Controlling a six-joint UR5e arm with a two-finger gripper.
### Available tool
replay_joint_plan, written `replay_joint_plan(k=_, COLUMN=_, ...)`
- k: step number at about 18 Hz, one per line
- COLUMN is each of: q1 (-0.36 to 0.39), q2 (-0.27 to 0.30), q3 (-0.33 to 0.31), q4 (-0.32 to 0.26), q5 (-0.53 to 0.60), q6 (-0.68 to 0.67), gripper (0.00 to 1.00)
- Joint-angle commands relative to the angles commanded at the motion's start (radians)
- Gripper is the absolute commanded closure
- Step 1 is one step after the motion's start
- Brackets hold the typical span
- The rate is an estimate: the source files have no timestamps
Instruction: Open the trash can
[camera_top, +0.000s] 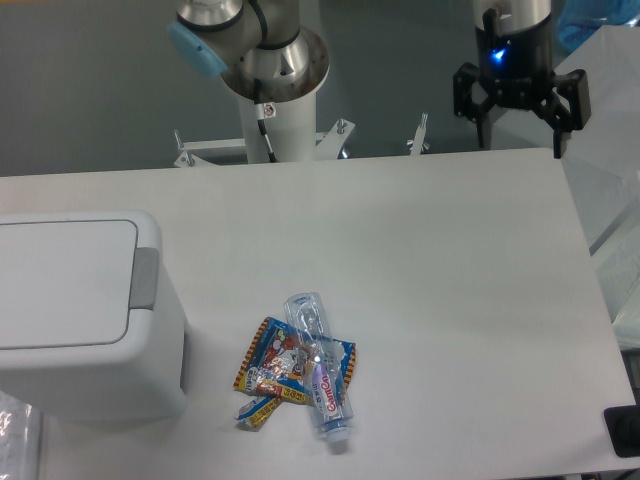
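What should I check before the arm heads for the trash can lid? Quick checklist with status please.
1. Lid of the trash can closed and flat: ok.
2. Grey push tab unobstructed on the can's right edge: ok.
3. End effector open and empty, at the table's far right edge: ok.
4. Table between end effector and tab free of objects: ok.
5. Plastic bottle and snack wrappers lie apart from the can, in front of the straight route: ok.
6. Whole can in view: not ok, its left side is cut off by the picture edge.
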Motion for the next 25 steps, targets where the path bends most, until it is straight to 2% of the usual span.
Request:
replay_joint_plan(k=6, q1=-0.003, q2=-0.002, q3=0.002, q4=0.000, q5=-0.003, q6=-0.020, gripper=0.00)
replay_joint_plan(k=9, q1=-0.012, q2=-0.011, q3=0.002, q4=0.017, q5=-0.050, q6=-0.148, gripper=0.00)
replay_joint_plan(k=12, q1=-0.021, q2=-0.014, q3=0.003, q4=0.021, q5=-0.067, q6=-0.207, gripper=0.00)
replay_joint_plan(k=16, q1=-0.058, q2=-0.020, q3=0.012, q4=0.021, q5=-0.069, q6=-0.251, gripper=0.00)
replay_joint_plan(k=19, q1=-0.107, q2=-0.040, q3=0.032, q4=0.028, q5=-0.072, q6=-0.371, gripper=0.00)
replay_joint_plan(k=23, q1=-0.169, q2=-0.071, q3=0.041, q4=0.126, q5=-0.104, q6=-0.604, gripper=0.00)
replay_joint_plan(k=25, q1=-0.204, q2=-0.083, q3=0.044, q4=0.153, q5=-0.123, q6=-0.710, gripper=0.00)
